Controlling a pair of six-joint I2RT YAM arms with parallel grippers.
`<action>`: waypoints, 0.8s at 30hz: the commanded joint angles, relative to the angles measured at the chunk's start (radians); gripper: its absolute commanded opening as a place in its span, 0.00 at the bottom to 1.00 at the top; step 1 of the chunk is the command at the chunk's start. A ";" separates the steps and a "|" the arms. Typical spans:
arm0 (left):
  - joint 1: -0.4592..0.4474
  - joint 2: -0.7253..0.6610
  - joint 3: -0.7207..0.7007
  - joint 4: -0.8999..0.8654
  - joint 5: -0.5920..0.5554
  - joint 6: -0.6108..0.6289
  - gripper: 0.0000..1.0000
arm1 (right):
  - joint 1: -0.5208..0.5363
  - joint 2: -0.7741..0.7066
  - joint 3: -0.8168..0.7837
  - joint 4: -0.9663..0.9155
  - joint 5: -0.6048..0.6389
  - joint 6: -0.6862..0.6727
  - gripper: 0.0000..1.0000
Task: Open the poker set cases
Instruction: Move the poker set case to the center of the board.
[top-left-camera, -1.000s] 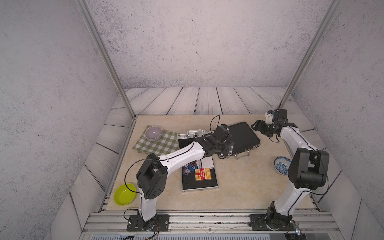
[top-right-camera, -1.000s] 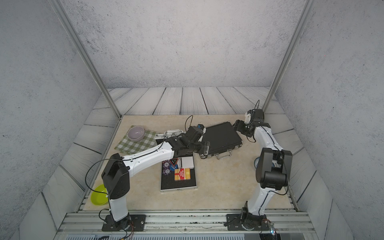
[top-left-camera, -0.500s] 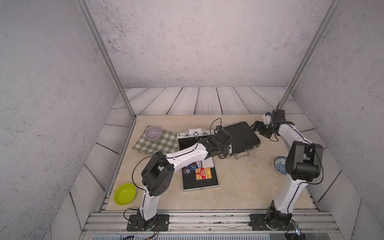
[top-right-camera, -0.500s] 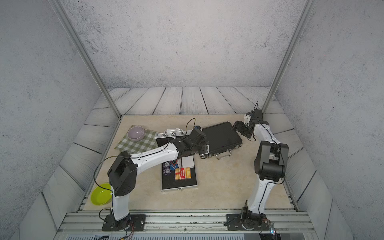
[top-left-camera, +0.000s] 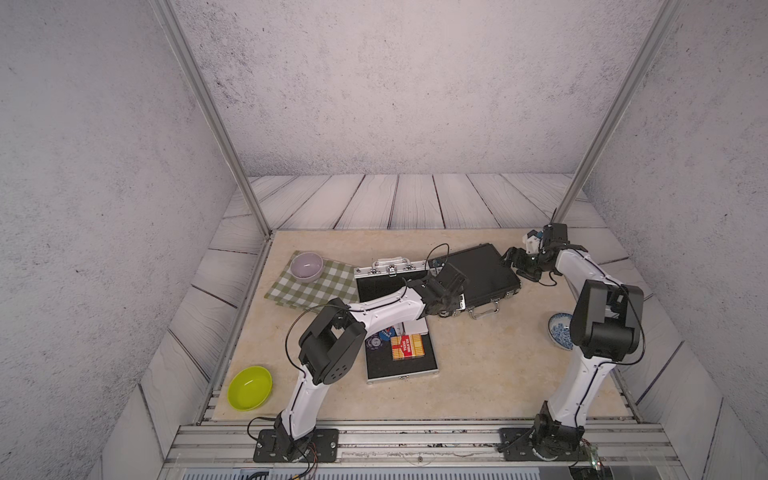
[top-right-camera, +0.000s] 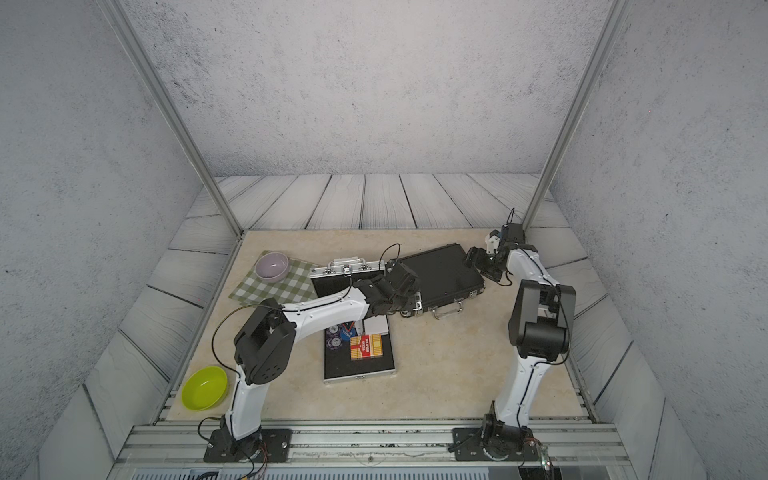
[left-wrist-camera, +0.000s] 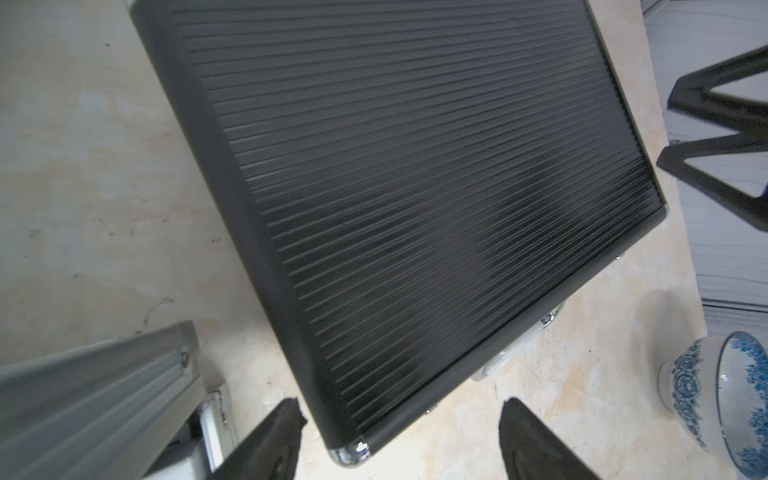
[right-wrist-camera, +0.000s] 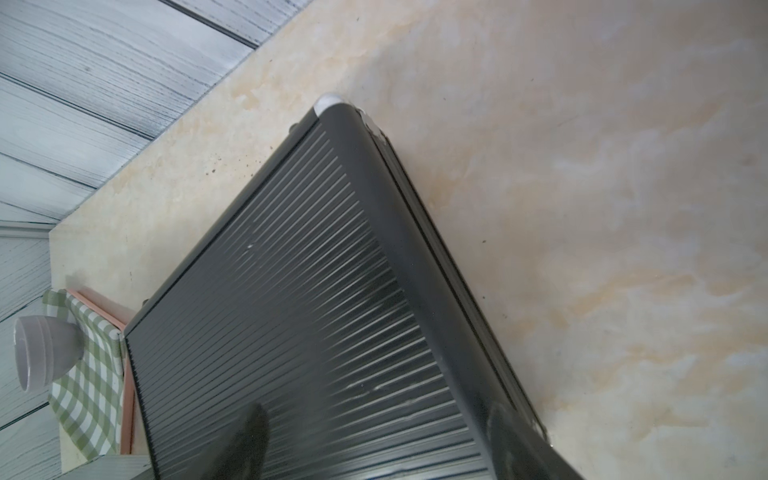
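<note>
Black case (top-left-camera: 478, 272): closed, ribbed lid, flat on bench (top-left-camera: 478, 374), long axis running from my left hand (left-wrist-camera: 401, 415) toward my right hand (right-wrist-camera: 374, 436). Silver case (top-left-camera: 415, 368): open beside left hand, partly hidden under arm (top-left-camera: 386, 307). Left hand spread, straddling corner, gripping nothing. Right hand spread over far end; fingers (right-wrist-camera: 249, 440) blurred.

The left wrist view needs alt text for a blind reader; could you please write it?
A closed black ribbed case lies on the beige table, filling most of the frame. The left tool stands open, its tips either side of the case's nearest corner. A blue-and-white bowl stands nearby.
</note>
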 joint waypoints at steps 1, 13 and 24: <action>-0.005 0.032 0.028 -0.011 -0.017 -0.018 0.78 | -0.004 0.024 -0.015 -0.013 -0.027 -0.013 0.83; -0.009 0.074 0.046 -0.014 0.021 -0.063 0.80 | -0.004 0.018 -0.053 0.022 -0.066 0.007 0.80; -0.015 0.135 0.096 -0.082 0.039 -0.115 0.81 | -0.005 0.029 -0.077 0.008 -0.064 0.005 0.80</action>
